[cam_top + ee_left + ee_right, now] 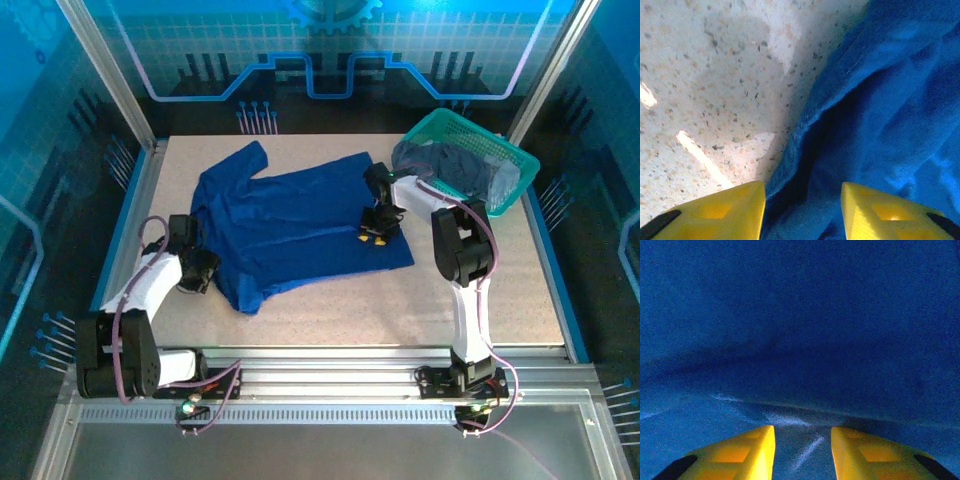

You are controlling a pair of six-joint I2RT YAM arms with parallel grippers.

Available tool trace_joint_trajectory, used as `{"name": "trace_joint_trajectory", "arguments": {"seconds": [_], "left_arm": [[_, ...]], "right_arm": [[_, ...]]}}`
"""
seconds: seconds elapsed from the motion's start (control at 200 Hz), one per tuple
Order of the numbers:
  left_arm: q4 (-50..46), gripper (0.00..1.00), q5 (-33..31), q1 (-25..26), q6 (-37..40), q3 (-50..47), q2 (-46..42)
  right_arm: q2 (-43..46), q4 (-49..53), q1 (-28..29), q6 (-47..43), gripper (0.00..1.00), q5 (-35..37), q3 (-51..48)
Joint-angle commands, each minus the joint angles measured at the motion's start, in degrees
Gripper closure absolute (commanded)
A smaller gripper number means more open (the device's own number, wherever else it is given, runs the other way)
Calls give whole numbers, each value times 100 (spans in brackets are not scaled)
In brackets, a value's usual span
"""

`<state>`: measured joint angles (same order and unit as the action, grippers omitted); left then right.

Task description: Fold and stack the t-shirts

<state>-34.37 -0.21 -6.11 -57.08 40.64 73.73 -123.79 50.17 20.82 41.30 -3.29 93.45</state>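
The left arm lay low along the left side of the desk (500, 290), forearm angled inward, so that the left hand (200, 272) met the near left edge of the royal blue t-shirt (300, 225). The right arm rose from its base, bent at the elbow and reached back down. The right hand (377, 237) pointed onto the shirt's right part.

The shirt lay spread across mid-desk. The left wrist view showed its rumpled edge running between that hand's parted yellow fingers (735, 212), not clamped. Speckled desk lay beside it. The right wrist view showed parted fingers (750, 452) over smooth blue cloth, gripping nothing.

The overhead view took in one teal mesh basket (490, 138) at the far right corner. It held a heap of grey-blue garments (460, 165), whose number I could not tell. One blue shirt lay out.
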Motion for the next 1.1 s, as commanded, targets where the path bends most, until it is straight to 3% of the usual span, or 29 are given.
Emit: {"name": "trace_joint_trajectory", "arguments": {"seconds": [0.0, 0.13, 0.305, 0.45, 0.565, 0.83, 0.975, 1.095], "left_arm": [[-304, 58, 281, 20, -10, -144, 307], [-520, 63, -10, 31, -56, -153, 282], [-291, 60, -149, 32, -99, -241, 310], [263, 59, -137, 25, -93, -251, 620], [591, 67, -60, 22, -67, -151, 807], [447, 52, -36, 22, 50, 37, 612], [265, 50, -88, 26, 83, 128, 466], [-20, 47, -140, 22, 58, 230, 227]], "right_arm": [[-242, 207, -69, -66, 63, 162, 59], [-221, 221, -83, -98, 63, 162, 77], [-136, 212, -51, -160, 62, 207, 58], [297, -86, 241, -416, 60, 381, -43], [446, -411, 712, -815, 58, 231, 138], [-827, -909, 1646, -912, 59, -1054, 1525], [-1727, -539, 1896, -603, 61, -1217, 2423], [-2048, -161, 1825, -276, 63, -829, 2658]]}}
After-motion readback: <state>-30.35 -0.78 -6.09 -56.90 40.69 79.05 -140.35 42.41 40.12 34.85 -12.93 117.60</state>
